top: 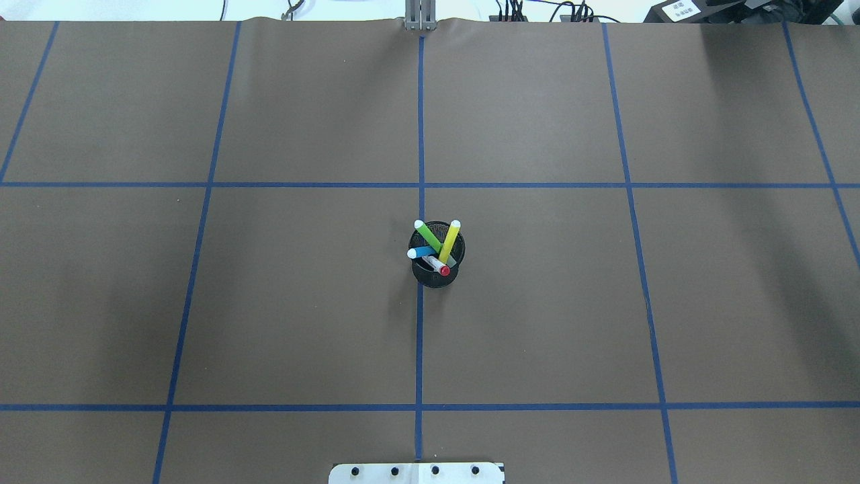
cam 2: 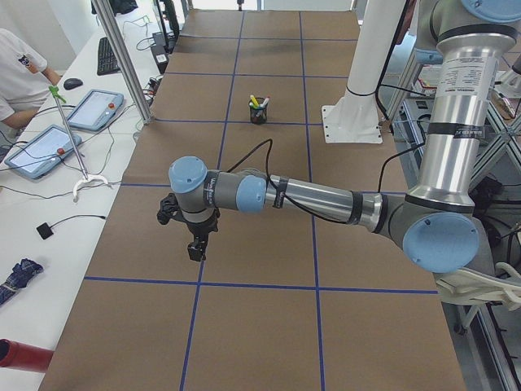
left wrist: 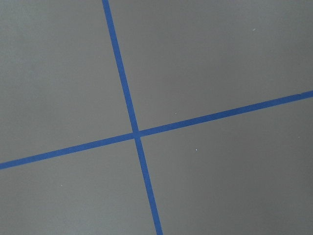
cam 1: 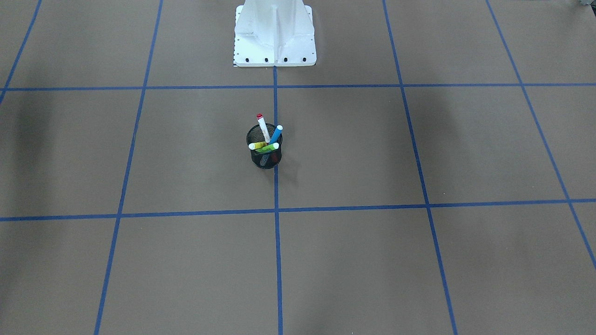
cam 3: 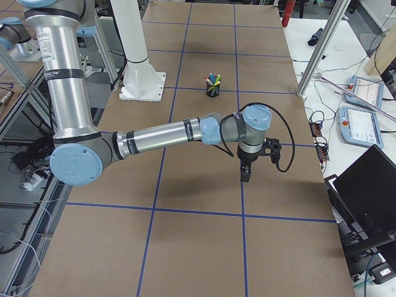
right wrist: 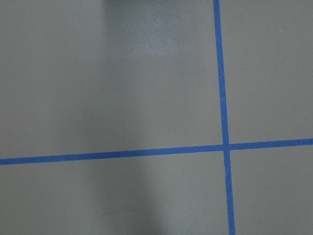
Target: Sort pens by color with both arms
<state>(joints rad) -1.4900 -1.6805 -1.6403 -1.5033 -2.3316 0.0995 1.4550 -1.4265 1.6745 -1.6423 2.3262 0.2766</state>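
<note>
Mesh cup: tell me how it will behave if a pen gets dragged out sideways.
Probably light: the mesh cup is see-through wire. It may tip or slide, since it stands free and the pens lean on its rim.

Cross of two blue tape lines on grey-brown table cover.

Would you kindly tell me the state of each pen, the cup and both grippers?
mesh cup, upright, holding all four
blue pen, leaning in cup
red-capped pen, leaning in cup
green pen, leaning in cup
yellow pen, leaning in cup
left gripper, over table, jaws unclear
right gripper, over table, jaws unclear
</note>
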